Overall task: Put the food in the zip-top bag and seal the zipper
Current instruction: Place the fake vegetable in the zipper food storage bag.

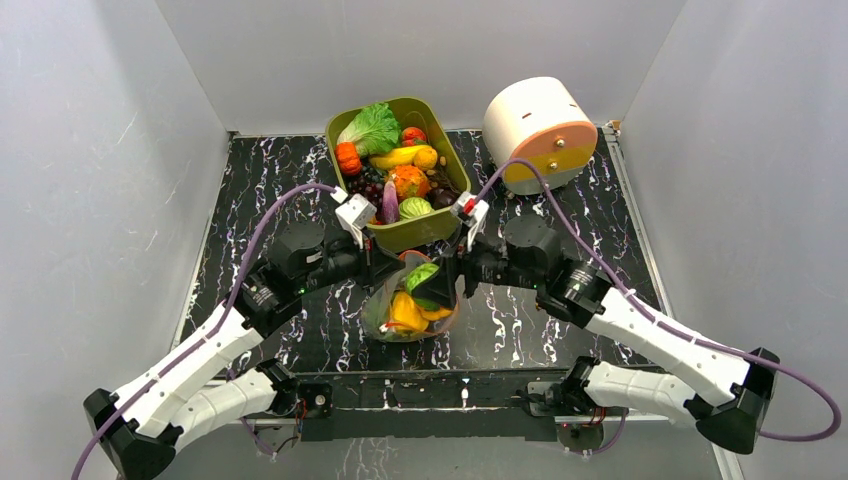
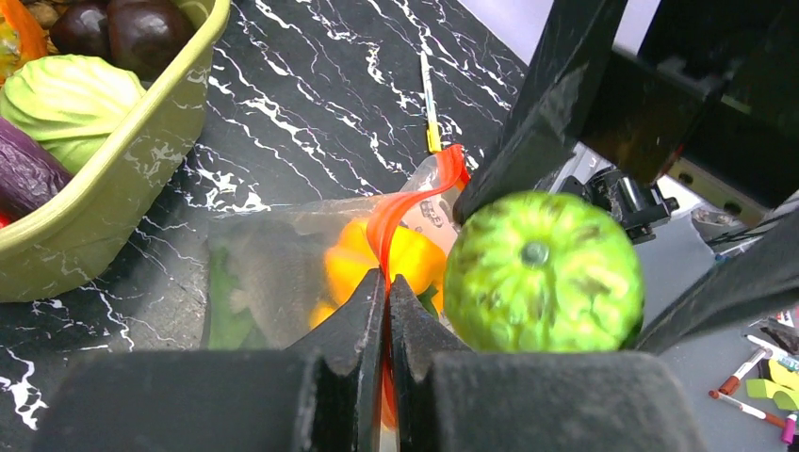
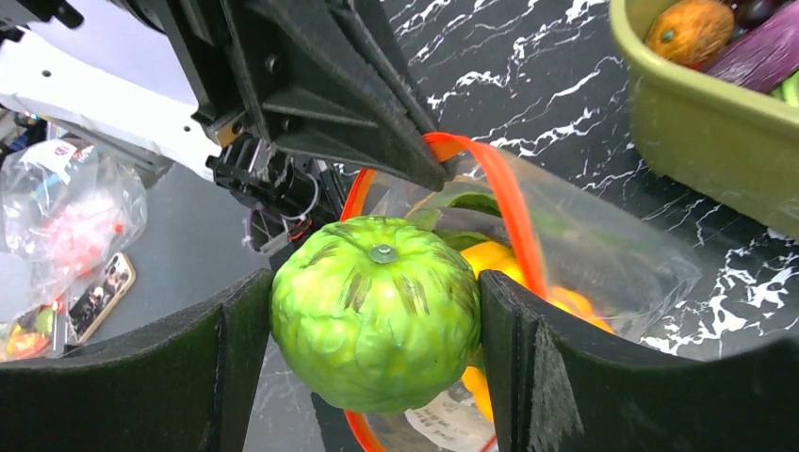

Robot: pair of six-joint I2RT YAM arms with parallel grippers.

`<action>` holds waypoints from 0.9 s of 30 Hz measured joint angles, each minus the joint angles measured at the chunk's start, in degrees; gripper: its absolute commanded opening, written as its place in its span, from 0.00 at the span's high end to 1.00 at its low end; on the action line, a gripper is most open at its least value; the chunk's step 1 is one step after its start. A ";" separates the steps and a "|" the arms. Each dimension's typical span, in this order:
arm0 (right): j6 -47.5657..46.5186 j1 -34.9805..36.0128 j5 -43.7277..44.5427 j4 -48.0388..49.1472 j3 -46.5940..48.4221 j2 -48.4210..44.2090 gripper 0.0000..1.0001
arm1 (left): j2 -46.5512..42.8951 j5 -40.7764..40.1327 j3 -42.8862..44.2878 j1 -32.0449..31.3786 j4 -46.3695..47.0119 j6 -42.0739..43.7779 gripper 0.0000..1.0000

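So, your L gripper (image 2: pixel 387 287) is pressed shut on the zipper (image 2: pixel 407 209) of the zip-top bag (image 2: pixel 269 278); bag sits mid-table, just near of the olive tub (image 1: pixel 421 229), w/ a yellow pepper (image 2: pixel 415 256) inside; your R gripper (image 3: pixel 377 330) clamps a round green toy vegetable (image 3: pixel 375 315) over the bag's open mouth.

1 zip-top bag (image 1: pixel 385 310) at table centre; 1 green round fruit (image 3: pixel 375 325) at its mouth; 1 yellow pepper (image 2: pixel 415 256) visible inside, rest unclear; 1 olive tub (image 1: pixel 415 231) at 12 o'clock; 1 white drum (image 1: pixel 538 130) at 1 o'clock; 1 yellow-tipped stick (image 2: pixel 431 99); 2 arms: left arm (image 1: pixel 190 365), right arm (image 1: pixel 660 340)
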 measured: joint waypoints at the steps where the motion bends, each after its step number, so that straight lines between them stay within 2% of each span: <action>1: 0.00 1.36 1.11 -0.46 0.09 0.31 0.51 | -0.15 -0.13 0.00 0.00 0.00 -0.31 1.00; 7: -0.48 4.48 8.98 -2.84 1.84 5.25 0.48 | -0.63 -0.46 0.00 0.00 -0.94 -2.60 1.00; 9: -0.55 4.52 11.21 -3.26 1.86 6.36 0.44 | -1.22 -0.39 0.00 0.00 -1.27 -3.63 1.00; 12: -2.14 4.52 12.59 0.94 0.22 7.43 0.40 | -2.12 -0.46 -0.94 0.00 -1.01 -4.66 1.00; 17: -3.21 4.57 13.09 4.79 -0.59 9.44 0.14 | -2.97 -1.18 -1.44 0.00 -1.29 -5.11 1.00; 21: -3.17 4.57 11.93 5.49 -0.59 9.33 0.02 | -3.80 -1.90 -1.51 0.00 -1.84 -4.94 1.00; 27: -4.22 4.57 12.22 3.76 0.00 8.72 0.02 | -4.42 -2.60 -1.53 0.00 -3.17 -4.20 1.00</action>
